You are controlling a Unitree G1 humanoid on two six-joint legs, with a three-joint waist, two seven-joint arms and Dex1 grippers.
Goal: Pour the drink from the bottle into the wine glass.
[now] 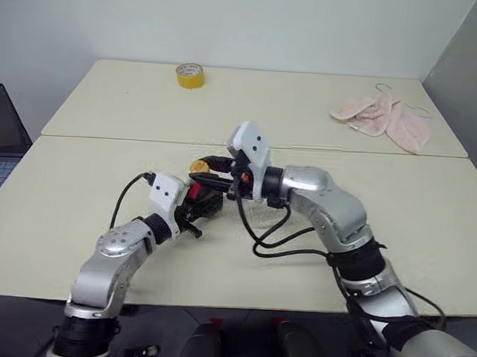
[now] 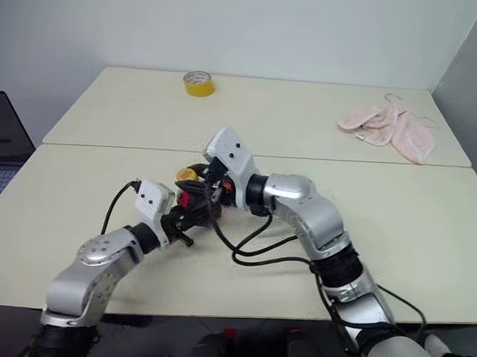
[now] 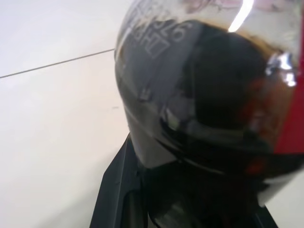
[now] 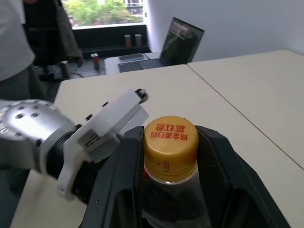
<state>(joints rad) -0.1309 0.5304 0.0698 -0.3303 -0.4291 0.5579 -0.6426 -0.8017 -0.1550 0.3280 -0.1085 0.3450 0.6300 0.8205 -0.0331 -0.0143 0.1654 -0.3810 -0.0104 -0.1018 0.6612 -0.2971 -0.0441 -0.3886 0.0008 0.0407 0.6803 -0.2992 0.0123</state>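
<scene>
bottle [image 4: 171, 166] lifted above surface [image 1: 77, 210], mid-front | left fingers [image 3: 118, 199] clamped on its body, we see drink [image 3: 209, 109] inside | right fingers [image 4: 213, 161] pinching yellow cap [image 4: 171, 142]

Two silver robot arms meet near the centre of the frame. The left arm rises from the lower left, elbow bent, forearm angled up and to the right, and its left gripper [image 1: 195, 216] has its jaws closed tight on the body of the bottle [image 1: 204, 199]. The right arm enters from the lower right, bends at the elbow and reaches left across the middle, wrist about level. The right gripper [image 4: 171, 142] points toward the left of the frame, its black jaws flanking the yellow cap [image 4: 170, 147] on both sides.
</scene>
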